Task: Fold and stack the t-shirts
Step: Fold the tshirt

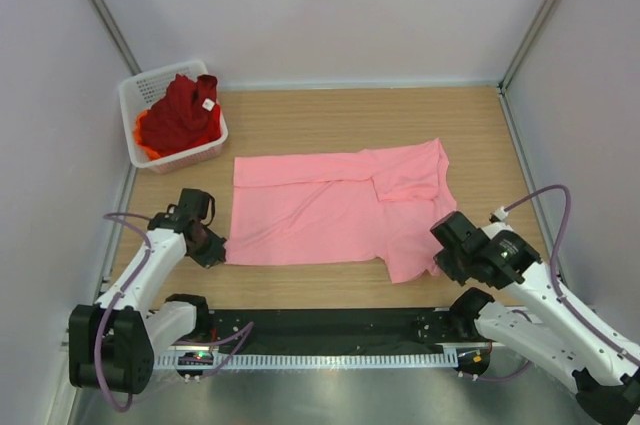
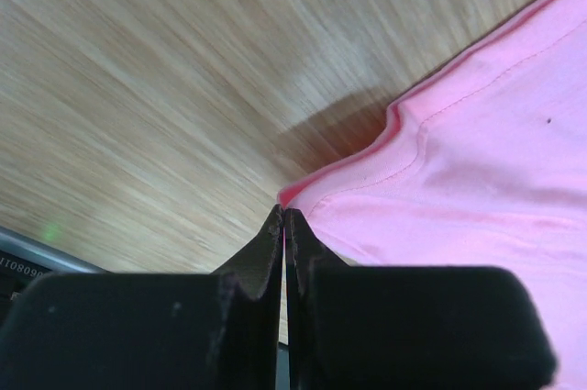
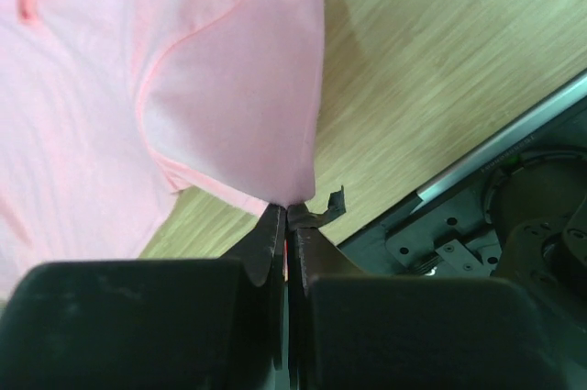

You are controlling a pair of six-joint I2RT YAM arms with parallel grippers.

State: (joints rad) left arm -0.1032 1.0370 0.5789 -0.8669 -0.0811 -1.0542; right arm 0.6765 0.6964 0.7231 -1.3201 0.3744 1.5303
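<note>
Far beyond the left fingers [image 1: 212,245], at the back corner of the desk [image 1: 330,115], I see the white mesh basket [image 1: 135,95]. It holds the dark red t-shirt [image 1: 185,110], bunched up on top of the orange t-shirt [image 1: 148,140], of which only a strip shows at the basket's near side. Both look unfolded, so I count them as work still to do.

On my left wrist view the left fingers are pressed together with a thin line of pink cloth caught between the tips. They are pinching the near hem corner of the light pink t-shirt [image 1: 320,215]. The cloth just past them lifts off the wood and throws a shadow.

Between the two pairs of fingers the pink shirt lies spread sideways across the desk. Its far long edge and far sleeve [image 1: 405,180] appear turned over onto the body, which I take for a first fold. The rest is flat, with a few creases.

At the other end, the right fingers [image 3: 275,225] are also closed on pink cloth, gripping the tip of the near sleeve [image 3: 229,96], which hangs up off the desk from the pinch.

My reading is that the task is early. One shirt is partly folded, two wait in the basket, and no stack exists yet.
</note>
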